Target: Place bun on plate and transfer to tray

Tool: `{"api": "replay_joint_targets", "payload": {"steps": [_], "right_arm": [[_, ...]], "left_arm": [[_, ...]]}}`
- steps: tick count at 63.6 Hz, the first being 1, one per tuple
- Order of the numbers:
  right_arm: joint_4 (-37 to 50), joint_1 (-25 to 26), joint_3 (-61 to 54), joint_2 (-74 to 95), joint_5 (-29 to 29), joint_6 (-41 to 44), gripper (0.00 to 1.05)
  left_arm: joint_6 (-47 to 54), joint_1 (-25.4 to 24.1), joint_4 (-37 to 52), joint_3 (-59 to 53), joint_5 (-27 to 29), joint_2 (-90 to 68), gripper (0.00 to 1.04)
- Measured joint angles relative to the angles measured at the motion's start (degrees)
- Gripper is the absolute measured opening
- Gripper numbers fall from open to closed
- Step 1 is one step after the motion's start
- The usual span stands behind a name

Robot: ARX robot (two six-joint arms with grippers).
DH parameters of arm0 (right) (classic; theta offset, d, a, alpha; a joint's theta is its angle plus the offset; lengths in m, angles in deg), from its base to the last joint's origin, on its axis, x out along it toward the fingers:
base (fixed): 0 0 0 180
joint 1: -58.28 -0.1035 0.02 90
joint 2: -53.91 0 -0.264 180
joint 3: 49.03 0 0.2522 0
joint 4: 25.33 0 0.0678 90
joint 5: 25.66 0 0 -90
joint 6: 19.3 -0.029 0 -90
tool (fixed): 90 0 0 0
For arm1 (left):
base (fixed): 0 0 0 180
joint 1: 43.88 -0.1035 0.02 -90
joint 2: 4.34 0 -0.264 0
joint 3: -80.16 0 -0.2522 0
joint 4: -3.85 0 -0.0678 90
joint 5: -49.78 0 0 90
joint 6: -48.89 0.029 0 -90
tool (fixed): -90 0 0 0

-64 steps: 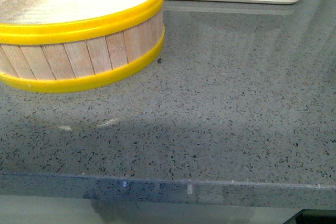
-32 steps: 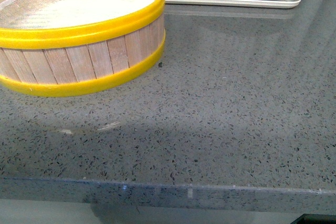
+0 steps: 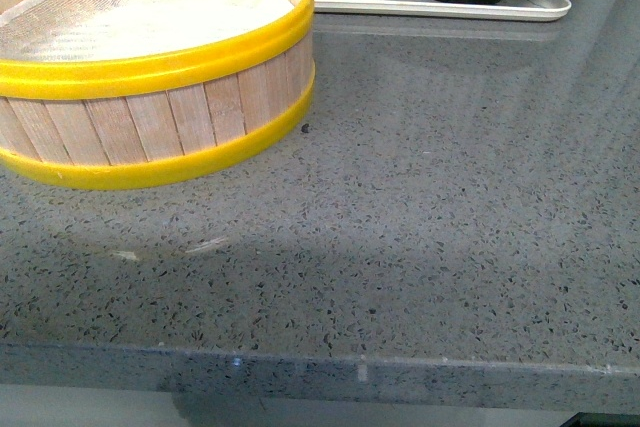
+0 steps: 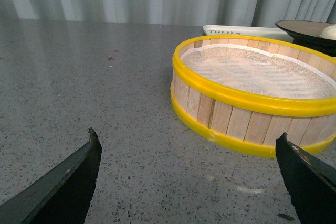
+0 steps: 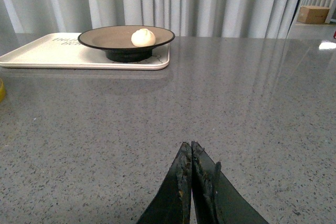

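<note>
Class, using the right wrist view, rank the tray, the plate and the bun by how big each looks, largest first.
1. The tray, widest, though cut off at the picture's edge.
2. The plate, standing on the tray.
3. The bun, far smaller, resting on the plate.

a: where was the bun [image 5: 143, 37]?

b: it sat on the plate [image 5: 100, 38], a small smooth off-white round, a bit off the middle.

a: and the plate?

b: a shallow round dish, matte grey-brown on top, glossy black rim, black pedestal base, upright on the tray [image 5: 47, 52].

a: the tray?

b: flat, cream-white, rounded corners, raised lip, dark print on it, lying on the grey speckled worktop [image 5: 210, 103].
</note>
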Motion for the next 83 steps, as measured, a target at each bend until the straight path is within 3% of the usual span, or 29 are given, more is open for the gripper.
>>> {"api": "replay_joint_targets", "payload": {"steps": [40, 57, 69, 72, 83], "right_arm": [[0.15, 0.00, -3.13, -2.93, 0.00, 0.07, 0.02], [0.15, 0.00, -3.13, -2.93, -0.02, 0.00, 0.48], [0.15, 0.00, -3.13, -2.93, -0.02, 0.02, 0.92], [0.15, 0.00, -3.13, -2.93, -0.02, -0.04, 0.98], [0.15, 0.00, -3.13, -2.93, -0.02, -0.13, 0.96]], "left_arm": [[0.00, 0.00, 0.00, 0.00, 0.00, 0.00, 0.98], [0.00, 0.00, 0.00, 0.00, 0.02, 0.00, 0.98], [0.00, 0.00, 0.00, 0.00, 0.02, 0.00, 0.98], [0.00, 0.00, 0.00, 0.00, 0.02, 0.00, 0.98], [0.00, 0.00, 0.00, 0.00, 0.02, 0.00, 0.98]]}}
